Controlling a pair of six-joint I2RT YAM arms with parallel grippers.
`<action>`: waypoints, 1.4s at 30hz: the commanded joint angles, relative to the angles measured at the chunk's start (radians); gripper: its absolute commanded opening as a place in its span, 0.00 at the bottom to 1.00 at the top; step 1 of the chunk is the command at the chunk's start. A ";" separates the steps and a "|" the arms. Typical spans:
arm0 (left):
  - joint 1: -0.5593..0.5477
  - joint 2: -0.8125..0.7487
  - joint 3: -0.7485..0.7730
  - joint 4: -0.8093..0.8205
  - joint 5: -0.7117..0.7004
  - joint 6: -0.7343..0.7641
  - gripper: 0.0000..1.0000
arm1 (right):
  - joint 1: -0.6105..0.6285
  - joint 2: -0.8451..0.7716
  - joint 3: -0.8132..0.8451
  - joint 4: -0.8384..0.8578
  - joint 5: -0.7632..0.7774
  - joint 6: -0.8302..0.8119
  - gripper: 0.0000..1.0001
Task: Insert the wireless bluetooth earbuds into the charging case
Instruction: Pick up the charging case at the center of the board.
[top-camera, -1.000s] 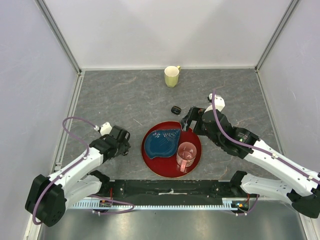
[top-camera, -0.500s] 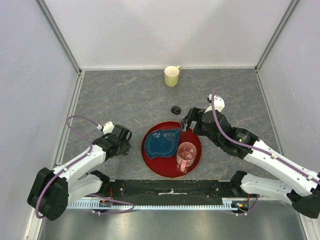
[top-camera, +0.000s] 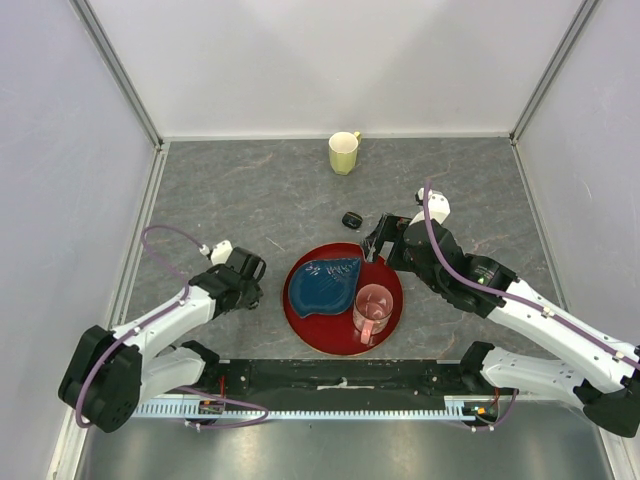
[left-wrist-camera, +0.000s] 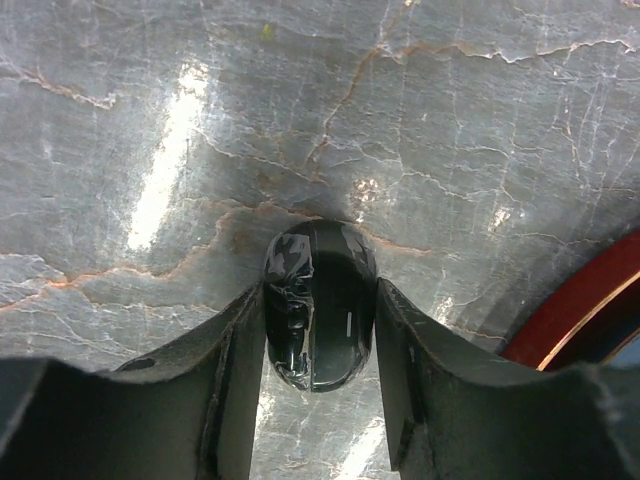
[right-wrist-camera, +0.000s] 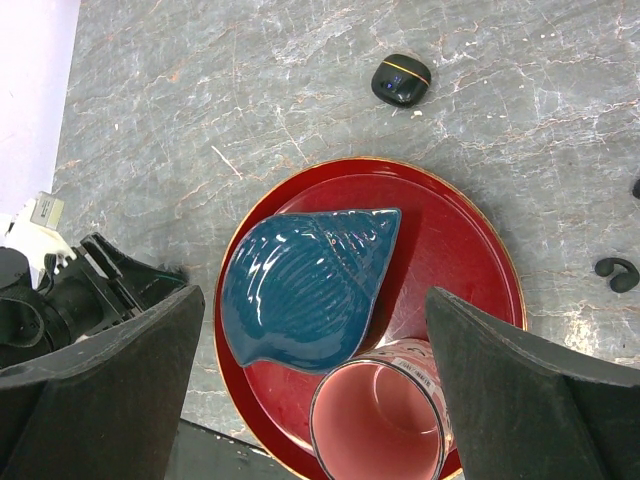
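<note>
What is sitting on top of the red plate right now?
A blue shell-shaped dish and a pink mug sit on the red plate, side by side. The plate surface under them is covered, so anything beneath cannot be seen.

Dish (top-camera: 325, 285) and cup (top-camera: 373, 308) on plate (top-camera: 330, 340); case (top-camera: 351, 219) behind, second case (left-wrist-camera: 320, 305) left.
</note>
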 joint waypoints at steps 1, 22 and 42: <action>0.005 0.022 0.024 0.045 0.018 0.078 0.48 | -0.007 -0.006 -0.005 0.022 0.002 0.002 0.98; 0.005 -0.327 0.076 0.249 0.320 0.637 0.02 | -0.039 0.033 0.023 0.023 -0.076 -0.040 0.98; -0.012 -0.478 0.145 0.461 1.044 1.185 0.02 | -0.102 0.131 0.098 0.192 -0.677 -0.147 0.82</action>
